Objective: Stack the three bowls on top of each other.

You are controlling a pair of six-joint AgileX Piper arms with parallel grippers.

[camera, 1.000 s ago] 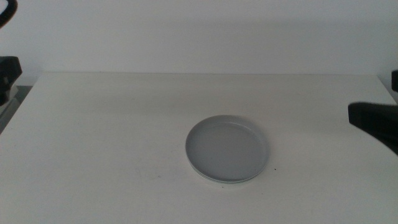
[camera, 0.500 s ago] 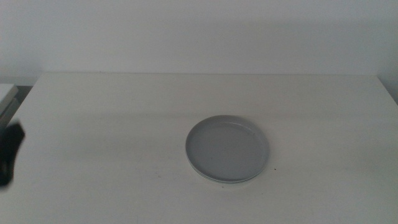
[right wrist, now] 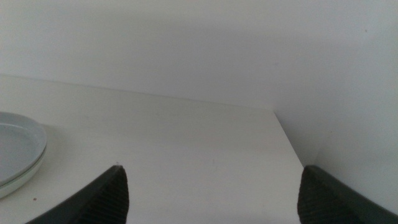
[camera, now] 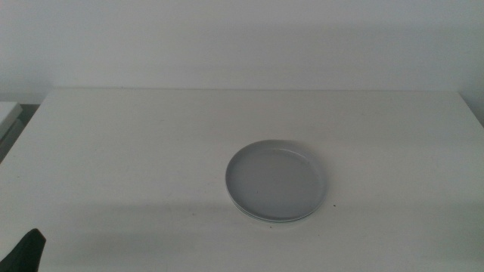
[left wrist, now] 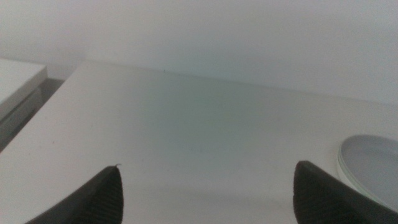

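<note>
Grey bowl (camera: 277, 180) tops the stack; both pincers gape, empty.

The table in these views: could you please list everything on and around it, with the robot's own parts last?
stack of bowls: one stack, light grey bowl on top, paler rims showing beneath; table centre, slightly right.
table: one, white, filling all views.
wall: white, behind the table.
side surface: one, white, beyond the table's left edge.
left gripper: dark fingers open, empty, near the table's front left.
right gripper: dark fingers open, empty, right of the stack.
</note>
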